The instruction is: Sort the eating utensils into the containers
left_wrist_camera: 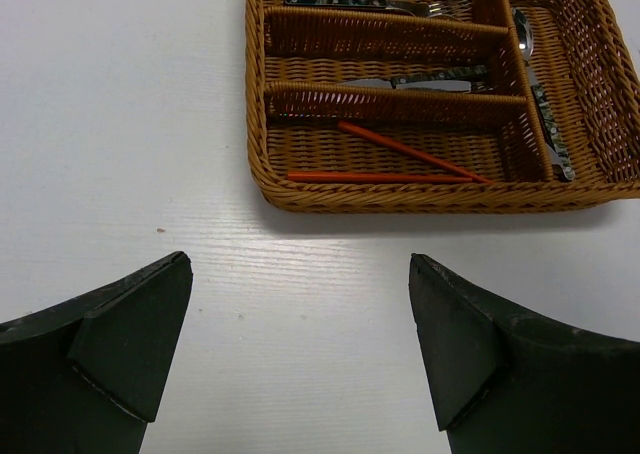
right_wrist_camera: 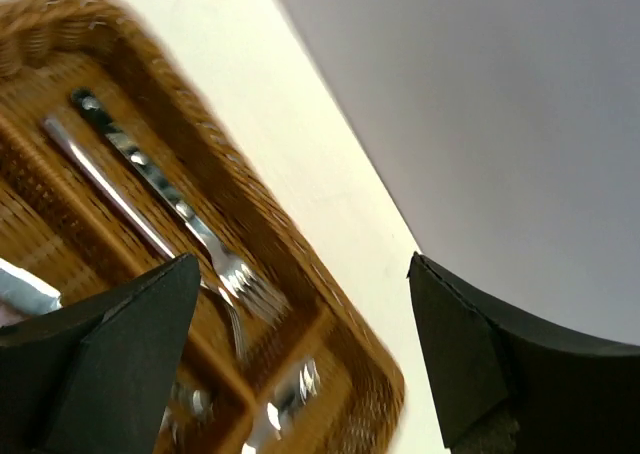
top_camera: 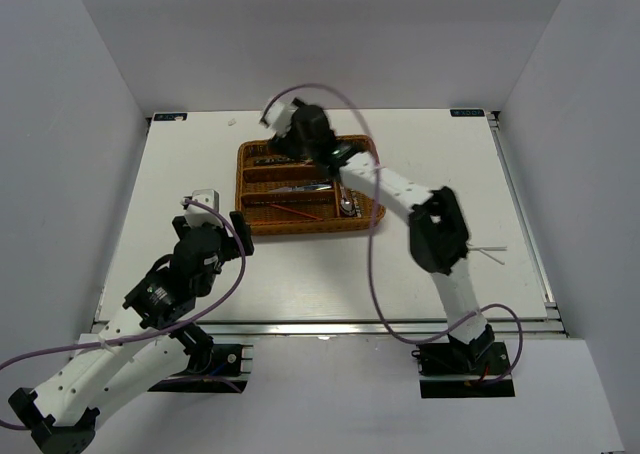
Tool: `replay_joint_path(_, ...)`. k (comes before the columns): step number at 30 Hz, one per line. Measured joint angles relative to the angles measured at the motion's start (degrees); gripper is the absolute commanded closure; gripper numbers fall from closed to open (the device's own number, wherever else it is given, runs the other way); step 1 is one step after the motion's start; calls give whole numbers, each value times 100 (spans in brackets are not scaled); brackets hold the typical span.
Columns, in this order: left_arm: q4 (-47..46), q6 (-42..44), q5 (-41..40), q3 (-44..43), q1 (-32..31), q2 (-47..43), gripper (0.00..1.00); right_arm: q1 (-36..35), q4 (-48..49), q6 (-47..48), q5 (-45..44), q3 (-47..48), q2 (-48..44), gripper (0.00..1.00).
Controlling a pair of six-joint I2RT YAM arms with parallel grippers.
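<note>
**Both grippers empty, two sticks left off the tray**

Top view: the wicker tray (top_camera: 300,230) sits mid-table and already holds most of the cutlery. The right arm (top_camera: 400,189) reaches over the tray's far side. The left gripper (top_camera: 222,219) hangs just off the tray's near left corner. Well to the right of the tray, two thin white sticks (top_camera: 490,248), probably chopsticks, lie on the table.

Left wrist view: the left gripper's jaws are spread wide with nothing between them, above bare table just in front of the tray. Two red chopsticks (left_wrist_camera: 370,177) lie in the nearest slot. Knives (left_wrist_camera: 420,79) are in the middle slot, forks (left_wrist_camera: 360,2) in the far one, and a spoon (left_wrist_camera: 525,39) in the crosswise slot.

Right wrist view: this picture is blurred. The right gripper (right_wrist_camera: 300,264) is also wide open and holds nothing, poised over the far slot of the tray, where a fork (right_wrist_camera: 190,219) lies.

The sorting looks nearly done, and the arms seem to be between picks. The next move is probably to fetch the white sticks. That calls for a low, flat pinch on something very thin, then a drop beside the red chopsticks.
</note>
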State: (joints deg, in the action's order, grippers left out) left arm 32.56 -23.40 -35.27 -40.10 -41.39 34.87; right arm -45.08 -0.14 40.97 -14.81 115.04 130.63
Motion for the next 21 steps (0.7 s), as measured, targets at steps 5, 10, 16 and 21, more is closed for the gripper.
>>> replay_joint_path(5,-2,0,-20,0,0,9,2,920,-1145,-1851,374,-1300,-2653,11)
replay_joint_path(10,-39,26,59,-4,0,212,2,2949,-1167,-3729,787,-4304,-5383,11)
replay_joint_path(16,-146,-31,542,-302,0,1331,2,3377,-2120,-4835,339,-6811,-6323,11)
replay_joint_path(21,-74,-46,756,-339,-4,2068,2,4258,-2334,-5399,437,-7042,-6148,23)
